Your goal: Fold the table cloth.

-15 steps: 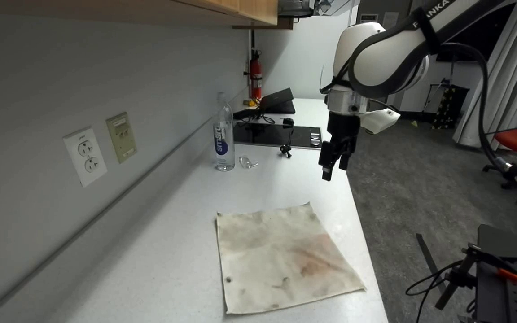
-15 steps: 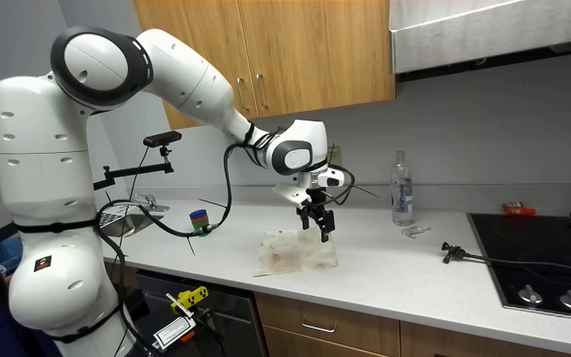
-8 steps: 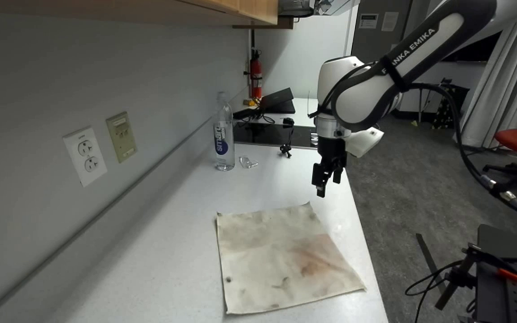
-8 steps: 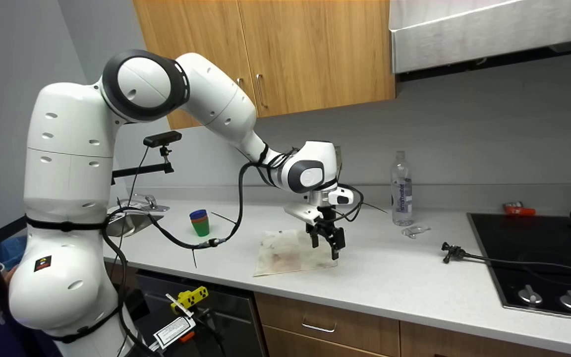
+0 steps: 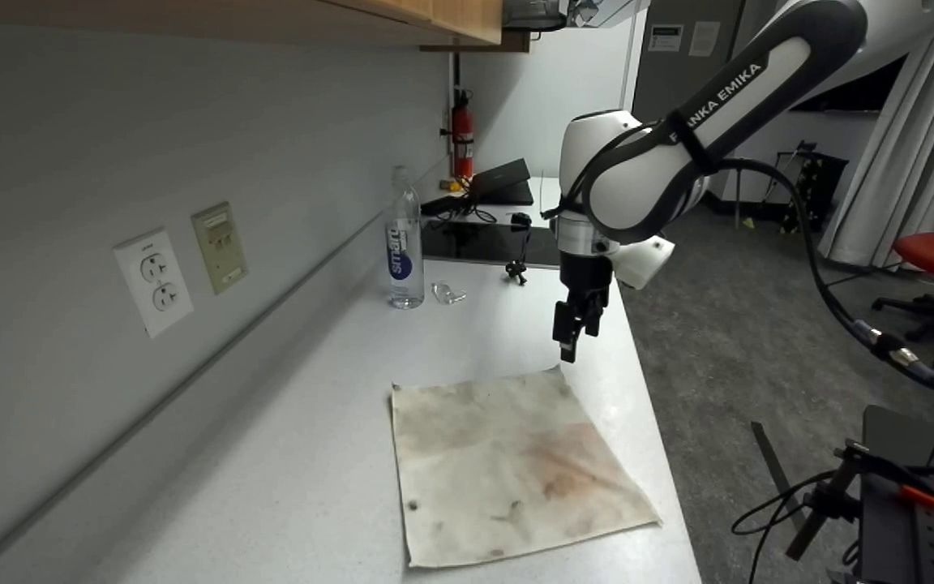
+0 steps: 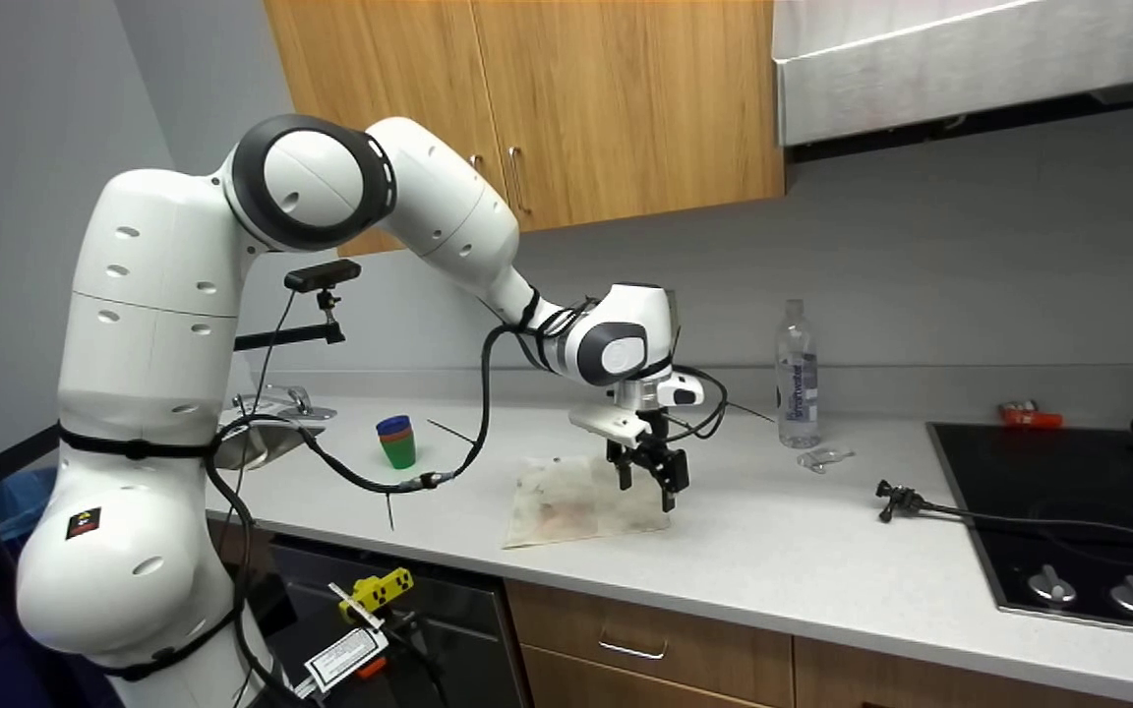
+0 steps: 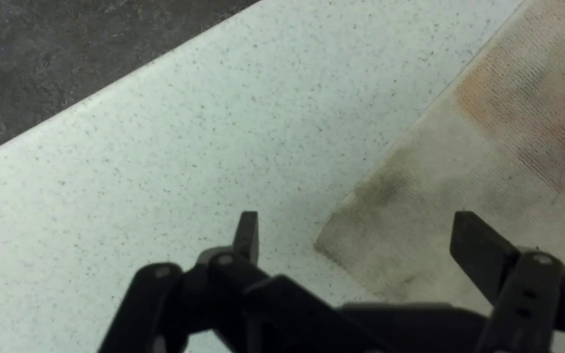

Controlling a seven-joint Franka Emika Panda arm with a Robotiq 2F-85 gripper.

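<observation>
1. Cups: stacked, upright on the counter, between nine and ten o'clock from the table cloth in an exterior view.
2. Table cloth: spread flat on the counter, stained.
3. Gripper: released, jaws wide, seen against the table cloth's three o'clock side; wrist view shows a corner between them.
4. Bottle: upright, two o'clock.
5. Cooktop: three o'clock, well apart.

Operating remotely, I classify this site as a kitchen. Indicators are a sink, a cooktop, a range hood and wooden wall cabinets.
</observation>
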